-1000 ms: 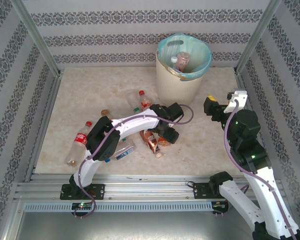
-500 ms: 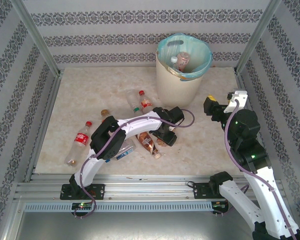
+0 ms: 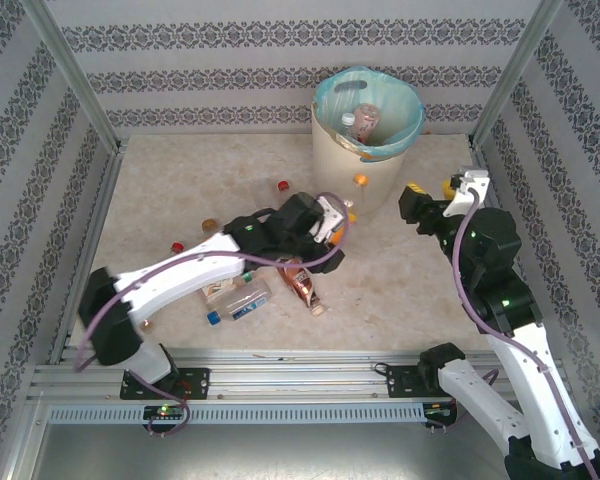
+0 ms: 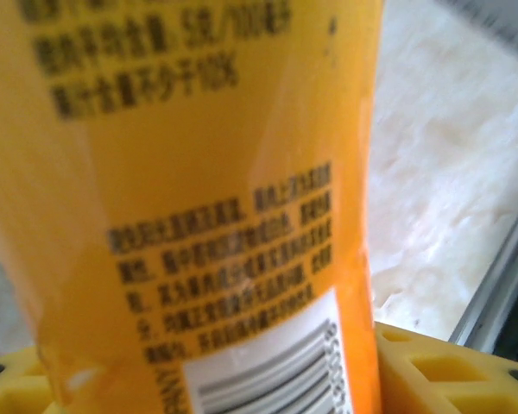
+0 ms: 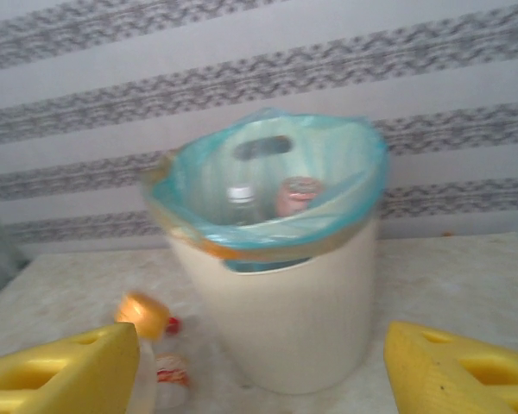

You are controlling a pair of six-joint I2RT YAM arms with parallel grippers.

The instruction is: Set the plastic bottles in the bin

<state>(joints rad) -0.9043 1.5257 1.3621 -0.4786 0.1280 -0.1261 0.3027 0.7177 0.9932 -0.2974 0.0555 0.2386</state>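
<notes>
1. The left hand (image 3: pixel 337 220) is pinching the orange bottle (image 3: pixel 356 190) around its labelled body, holding it above the desk (image 3: pixel 170 180), just beside the near-left wall of the bin (image 3: pixel 330 165)
2. In the left wrist view the bottle's (image 4: pixel 198 172) orange label and barcode sit tight between that hand's (image 4: pixel 233 384) yellow fingers (image 4: pixel 440 371)
3. The right hand (image 3: pixel 432 192) is spread with nothing in it, to the right of the bin and facing it; its wrist view shows the two yellow fingers (image 5: pixel 69 371) well apart, with the bin (image 5: pixel 285 328) between them
4. The bin stands at the far side of the desk, lined with a blue-green bag (image 5: pixel 337 172); two bottles (image 3: pixel 358 120) stand inside, one white-capped and one pinkish
5. A brown-labelled bottle (image 3: pixel 302 285) lies on its side on the desk below the left arm, with a blue-capped bottle (image 3: pixel 235 305) near it on the left; more bottles are partly hidden under the arm
</notes>
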